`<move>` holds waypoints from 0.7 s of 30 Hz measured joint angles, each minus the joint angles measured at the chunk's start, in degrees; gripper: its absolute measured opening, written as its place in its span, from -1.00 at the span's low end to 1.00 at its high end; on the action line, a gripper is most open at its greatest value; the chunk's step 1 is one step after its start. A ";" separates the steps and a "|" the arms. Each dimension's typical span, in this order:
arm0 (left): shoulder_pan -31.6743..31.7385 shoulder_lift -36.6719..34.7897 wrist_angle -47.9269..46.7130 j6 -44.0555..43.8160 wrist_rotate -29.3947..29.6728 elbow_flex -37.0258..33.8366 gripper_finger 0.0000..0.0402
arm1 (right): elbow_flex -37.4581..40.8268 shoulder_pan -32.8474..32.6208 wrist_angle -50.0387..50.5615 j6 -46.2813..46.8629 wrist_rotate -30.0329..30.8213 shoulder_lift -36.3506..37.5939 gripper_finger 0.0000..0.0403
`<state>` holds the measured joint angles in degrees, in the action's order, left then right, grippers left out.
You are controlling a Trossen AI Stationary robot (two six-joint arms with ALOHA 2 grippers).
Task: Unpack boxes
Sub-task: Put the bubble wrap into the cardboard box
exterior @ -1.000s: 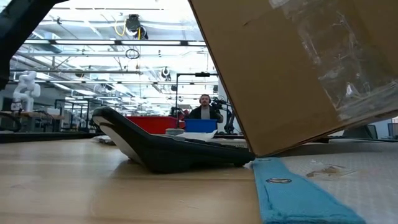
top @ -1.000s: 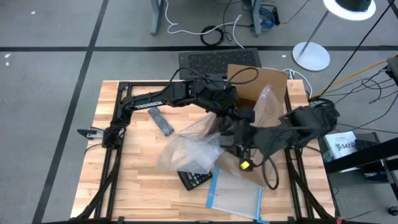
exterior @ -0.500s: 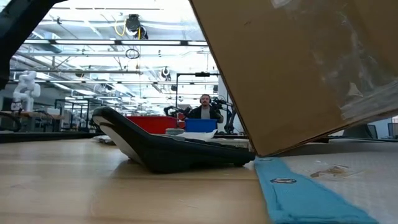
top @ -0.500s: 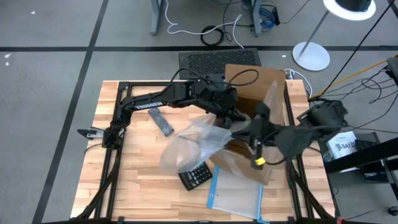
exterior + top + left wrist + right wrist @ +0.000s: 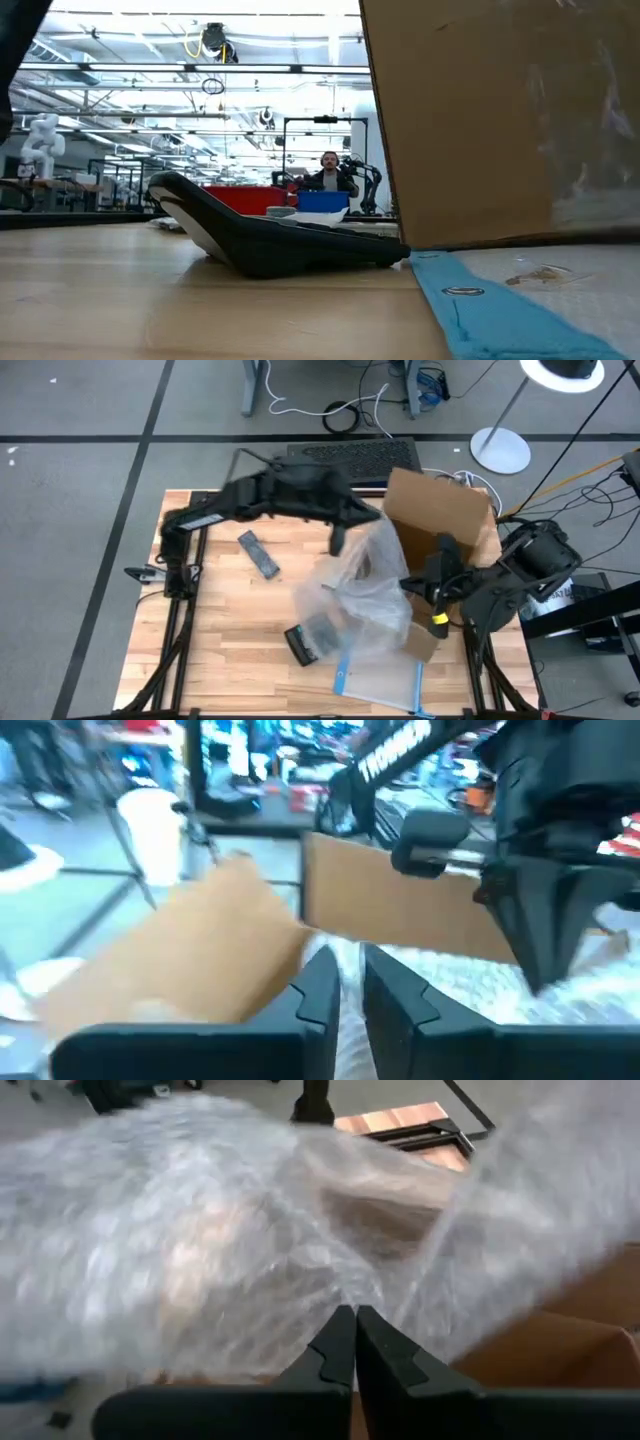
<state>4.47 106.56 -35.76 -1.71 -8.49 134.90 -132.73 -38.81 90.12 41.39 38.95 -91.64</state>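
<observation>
The brown cardboard box (image 5: pixel 440 520) stands at the table's far right and fills the right of the low view (image 5: pixel 500 120), its bottom edge on the table. A sheet of clear bubble wrap (image 5: pixel 360 590) billows out of it toward the table's middle. My right gripper (image 5: pixel 420 580) is at the wrap's right side, in front of the box, shut on it (image 5: pixel 355 1330). My left gripper (image 5: pixel 338 540), blurred, hangs raised at the wrap's far left edge. Its fingers (image 5: pixel 345 985) stand a narrow gap apart, with wrap just beyond them. My left gripper: whether it touches the bubble wrap (image 5: pixel 440 980) I cannot tell, as the view is blurred. My right gripper pinches a gathered fold of the bubble wrap (image 5: pixel 350 1295) between its two fingers, coming from the table's right side and slanting down. The wrap fans out from the fingertips, lifted and loosely billowing.
A black calculator-like device (image 5: pixel 305 642) lies under the wrap's near edge and shows in the low view (image 5: pixel 270 240). A dark remote (image 5: pixel 258 553) lies at centre left. A clear pouch with a blue edge (image 5: pixel 380 680) lies near the front. A black grille-topped unit (image 5: pixel 350 455) stands behind the table.
My left gripper has risen and drawn back toward the table's left. My right gripper has moved toward the right edge, taking the bubble wrap with it; the wrap has spread rightward in front of the box. The box, tilted before, now sits with its bottom edge flat on the table.
</observation>
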 joint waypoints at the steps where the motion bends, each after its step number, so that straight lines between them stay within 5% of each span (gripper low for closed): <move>1: -0.04 -1.35 -1.34 0.78 1.15 0.01 -0.75 | -0.02 -0.12 -0.05 0.45 0.10 0.29 -1.00; 9: -0.04 -10.67 -32.55 -0.97 7.05 0.21 -0.72 | -0.07 -2.33 -0.04 4.52 -4.60 1.01 -1.00; 12: -1.36 -11.44 -36.68 -3.68 9.17 0.00 -0.72 | -0.05 -2.51 -0.05 4.63 -6.17 1.60 -1.00; 21: -4.74 -10.79 -51.27 -8.25 -0.68 -5.84 -0.72 | 4.06 -1.73 -0.21 6.56 -14.05 5.09 -1.00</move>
<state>-0.27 95.76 -87.03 -9.96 -9.16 129.05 -128.67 -40.54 89.91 47.95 24.90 -86.55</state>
